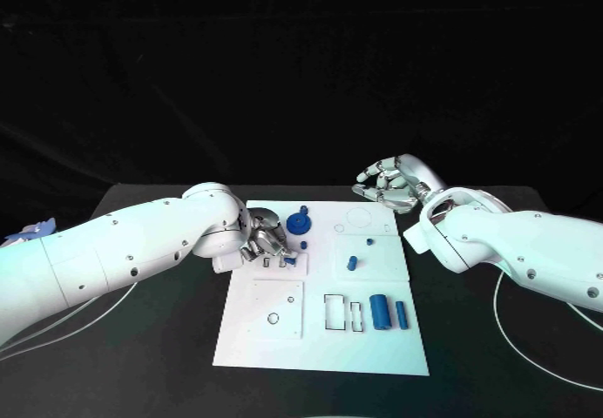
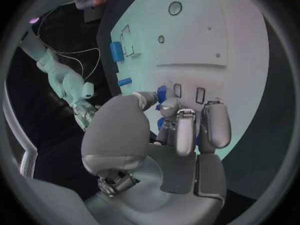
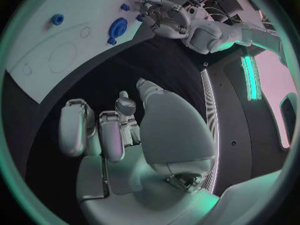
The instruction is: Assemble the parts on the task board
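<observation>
The white task board (image 1: 321,348) lies in the middle of the black table. My left hand (image 1: 264,239) is low over its left upper part, fingers drawn together around a small blue part (image 2: 161,123) beside two small rectangular slots (image 2: 200,95). A blue gear-like part (image 1: 298,223) stands just beyond that hand. My right hand (image 1: 392,185) hangs past the board's far right corner, fingers curled in and holding nothing. A large blue cylinder (image 1: 378,312) and a thinner blue pin (image 1: 403,314) lie at the board's near right.
Small blue parts (image 1: 353,260) sit on the board's right middle, next to several outlined recesses (image 1: 338,313). White cables (image 1: 528,348) loop over the table on both sides of the board.
</observation>
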Robot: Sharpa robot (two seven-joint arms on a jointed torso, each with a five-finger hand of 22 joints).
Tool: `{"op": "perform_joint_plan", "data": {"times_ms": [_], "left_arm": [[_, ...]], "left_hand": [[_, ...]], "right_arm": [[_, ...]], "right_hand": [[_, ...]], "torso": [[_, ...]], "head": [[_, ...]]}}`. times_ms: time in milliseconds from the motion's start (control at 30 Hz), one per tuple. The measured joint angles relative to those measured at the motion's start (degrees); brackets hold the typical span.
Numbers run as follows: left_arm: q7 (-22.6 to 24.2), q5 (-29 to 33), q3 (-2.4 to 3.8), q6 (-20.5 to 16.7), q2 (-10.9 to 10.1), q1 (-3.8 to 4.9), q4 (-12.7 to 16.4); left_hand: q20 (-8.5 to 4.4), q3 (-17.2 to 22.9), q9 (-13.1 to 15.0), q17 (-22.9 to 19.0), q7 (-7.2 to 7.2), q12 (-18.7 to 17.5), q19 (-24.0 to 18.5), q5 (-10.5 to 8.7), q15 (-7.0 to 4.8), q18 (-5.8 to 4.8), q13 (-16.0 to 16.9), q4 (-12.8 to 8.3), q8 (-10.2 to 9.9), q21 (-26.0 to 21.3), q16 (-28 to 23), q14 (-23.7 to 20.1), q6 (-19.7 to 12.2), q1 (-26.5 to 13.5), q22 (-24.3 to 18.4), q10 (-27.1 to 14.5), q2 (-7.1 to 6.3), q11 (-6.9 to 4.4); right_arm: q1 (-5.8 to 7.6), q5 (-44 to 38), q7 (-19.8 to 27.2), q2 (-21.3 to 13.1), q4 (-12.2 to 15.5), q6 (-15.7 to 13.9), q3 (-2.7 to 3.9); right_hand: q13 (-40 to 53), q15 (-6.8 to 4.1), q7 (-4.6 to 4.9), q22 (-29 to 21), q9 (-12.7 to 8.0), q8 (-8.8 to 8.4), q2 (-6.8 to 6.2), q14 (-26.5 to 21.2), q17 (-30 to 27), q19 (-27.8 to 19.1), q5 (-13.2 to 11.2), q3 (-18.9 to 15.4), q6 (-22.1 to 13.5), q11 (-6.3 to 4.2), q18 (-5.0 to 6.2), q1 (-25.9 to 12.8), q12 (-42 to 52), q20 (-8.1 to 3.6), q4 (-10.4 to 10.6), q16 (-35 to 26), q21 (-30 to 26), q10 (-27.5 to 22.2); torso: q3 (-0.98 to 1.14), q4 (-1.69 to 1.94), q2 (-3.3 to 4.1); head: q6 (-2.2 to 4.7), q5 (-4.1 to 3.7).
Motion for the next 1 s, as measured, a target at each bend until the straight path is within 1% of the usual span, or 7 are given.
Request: {"op": "perform_joint_plan", "data": {"times_ms": [67, 400, 600, 733, 800, 900, 1000], "left_arm": [[0.03, 0.34, 0.0, 0.0, -0.21, 0.0, 0.03], [1.4, 2.73, -0.02, -0.67, -1.46, -0.05, 0.2], [3.12, 3.31, -0.08, -2.29, -3.21, -0.19, 2.11], [4.05, 3.19, -0.08, -3.8, -4.65, -0.26, 4.18], [4.45, 2.92, -0.08, -4.68, -5.32, -0.37, 5.16], [4.76, 2.36, -0.08, -5.6, -5.72, -0.64, 5.82], [5.05, 1.38, -0.08, -6.59, -5.76, -1.29, 6.07]], "left_hand": [[0.0, 0.12, 0.47, 0.0, 0.0, 0.0, 0.0, -0.75, 0.0, -0.75, 0.13, 0.12, 0.0, 0.0, 0.21, 0.0, 0.0, -0.12, 0.05, 0.21, -0.12, 0.21], [0.0, 1.38, 1.14, 0.0, 0.03, 0.0, 0.0, 0.32, 0.0, -0.74, 0.13, -0.51, 0.24, 0.0, 0.21, 0.0, 0.02, -1.37, 0.24, 0.45, -1.36, -0.04], [0.0, 1.26, 1.16, 0.0, -0.01, 0.0, 0.0, 1.81, 0.0, -0.75, 0.48, -0.64, 0.27, 0.22, 0.21, 0.0, 0.69, -2.12, 0.54, 1.22, -2.1, -0.31], [-0.22, 1.21, 1.46, 0.0, -0.35, 0.77, 0.63, 2.76, -0.35, -0.74, 1.47, -0.69, 0.28, 0.51, 0.21, 0.08, 1.63, -2.75, 1.34, 2.33, -2.73, -0.63], [-0.31, 1.22, 1.49, 0.0, -0.59, 0.99, 1.12, 3.29, -0.43, -0.74, 1.89, -0.7, 0.28, 0.84, 0.21, 0.0, 1.91, -3.12, 1.78, 2.69, -3.11, -0.64], [-0.31, 3.42, 1.5, 0.0, -0.52, 1.33, 1.12, 3.54, -0.43, -0.75, 2.28, -2.9, 0.28, 0.85, 0.21, 0.0, 2.0, -3.84, 2.18, 3.2, -3.36, -0.74], [-0.54, 3.42, 1.54, 0.0, -0.52, 1.33, 1.34, 3.96, -0.43, -0.74, 2.38, -2.89, 0.28, 1.06, 0.2, 0.0, 2.01, -3.9, 2.42, 3.2, -3.41, -0.74]], "right_arm": [[-0.01, 0.01, -0.01, -0.02, -0.02, 0.01, 0.0], [-0.14, 0.37, 0.39, -0.23, -0.89, 0.02, -0.06], [-0.38, 0.88, 1.35, -0.44, -1.58, 0.0, -0.14], [-0.51, 1.18, 2.08, -0.72, -1.88, -0.13, -0.2], [-0.63, 1.43, 2.57, -0.87, -2.04, -0.23, -0.24], [-0.84, 1.8, 3.19, -0.97, -2.21, -0.31, -0.28], [-1.17, 2.26, 4.0, -0.99, -2.46, -0.28, -0.35]], "right_hand": [[0.0, 0.0, 0.0, 0.0, 0.0, 0.0, 0.0, 0.0, 0.0, 0.0, 0.0, 0.0, 0.0, 0.0, 0.0, 0.0, 0.0, 0.0, 0.0, 0.0, 0.0, 0.0], [-0.8, 0.0, -0.16, -0.01, 0.05, 0.36, 0.0, 0.0, 0.0, -1.81, 0.24, 0.16, -0.26, -0.26, 0.0, 0.0, -0.76, -0.09, -0.16, -1.57, -3.21, -0.91], [-4.0, 0.0, -0.22, -0.09, 0.04, 1.14, -0.04, 0.0, -2.44, -5.19, 0.46, 0.86, -0.61, -0.25, 1.81, -0.04, -3.41, -0.09, -0.1, -4.95, -9.71, -3.57], [-10.02, -0.66, -0.19, -4.54, 0.04, 2.21, -0.76, -0.68, -9.2, -9.02, 1.03, 1.83, -1.29, -0.34, 2.82, -0.75, -8.18, -0.3, -0.09, -10.56, -19.06, -6.78], [-14.32, -0.73, -0.27, -9.21, 0.03, 2.68, -0.76, -2.67, -14.88, -12.3, 1.47, 2.56, -1.79, -0.13, 4.95, -0.76, -11.81, -0.35, -0.17, -15.71, -27.07, -8.3], [-17.39, -0.61, -0.2, -15.87, -0.14, 2.87, -1.06, -5.82, -22.9, -16.67, 1.92, 3.7, -1.9, 0.22, 6.36, -1.06, -15.07, -0.3, -0.17, -23.84, -38.33, -8.66], [-20.13, -0.41, -0.26, -19.12, -0.38, 3.41, -1.25, -8.42, -29.47, -17.93, 2.33, 4.9, -1.55, -0.28, 6.36, -0.87, -17.99, -0.1, -0.32, -31.44, -43.3, -10.39]], "torso": [[0.0, 0.0, -0.03], [-0.13, 0.28, -0.61], [-0.21, 0.38, -1.33], [-0.25, 0.44, -1.87], [-0.29, 0.52, -2.11], [-0.32, 0.66, -2.49], [-0.43, 0.89, -2.95]], "head": [[0.06, 0.01], [0.41, -0.51], [0.41, -0.46], [0.1, -0.04], [-0.1, 0.21], [-0.39, 0.58], [-0.62, 0.77]]}}
